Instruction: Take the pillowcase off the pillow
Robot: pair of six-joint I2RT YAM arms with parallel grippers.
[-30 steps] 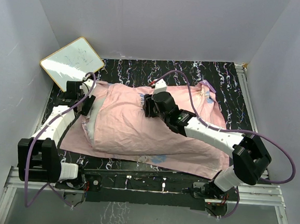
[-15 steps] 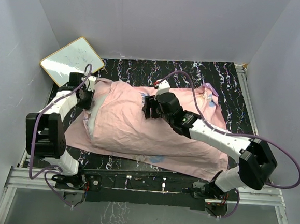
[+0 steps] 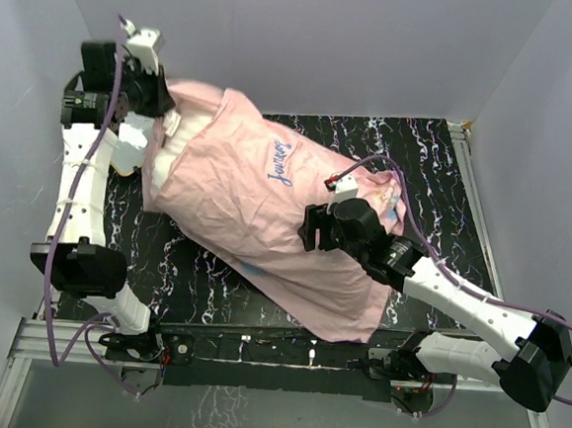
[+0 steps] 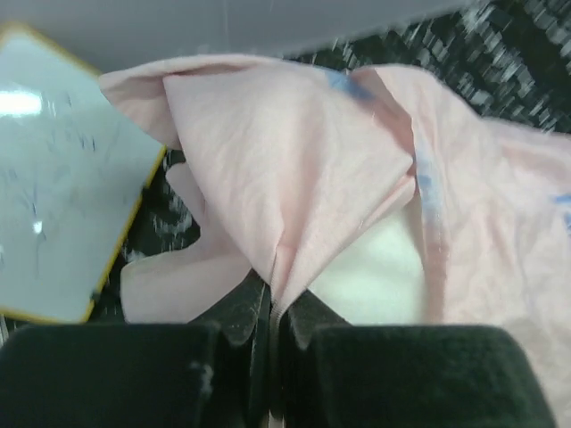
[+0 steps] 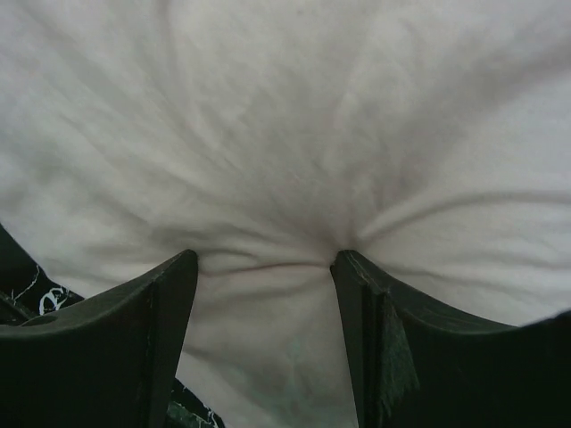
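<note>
The pale pink pillowcase (image 3: 257,202) hangs slanted from the upper left down to the table's front right, with blue lettering on it. High at the back left, my left gripper (image 3: 154,100) is shut on a fold of the pillowcase's edge (image 4: 268,160), pinched at my left gripper (image 4: 272,308). The white pillow (image 3: 160,150) peeks out of the opening just below that grip (image 4: 370,267). Lower right, my right gripper (image 3: 310,228) is open on the case's middle. Its fingertips (image 5: 174,276) dig into the fabric (image 5: 285,134), which bulges between them at my right gripper (image 5: 265,263).
A yellow-framed whiteboard (image 4: 53,178) lies at the back left, under the raised left arm. The black marbled table (image 3: 438,167) shows around the cloth. Grey walls close in on the left, back and right.
The left gripper has shut on the pillowcase's edge and risen high to the back left, lifting that end. The right gripper has opened wider and shifted right and nearer.
</note>
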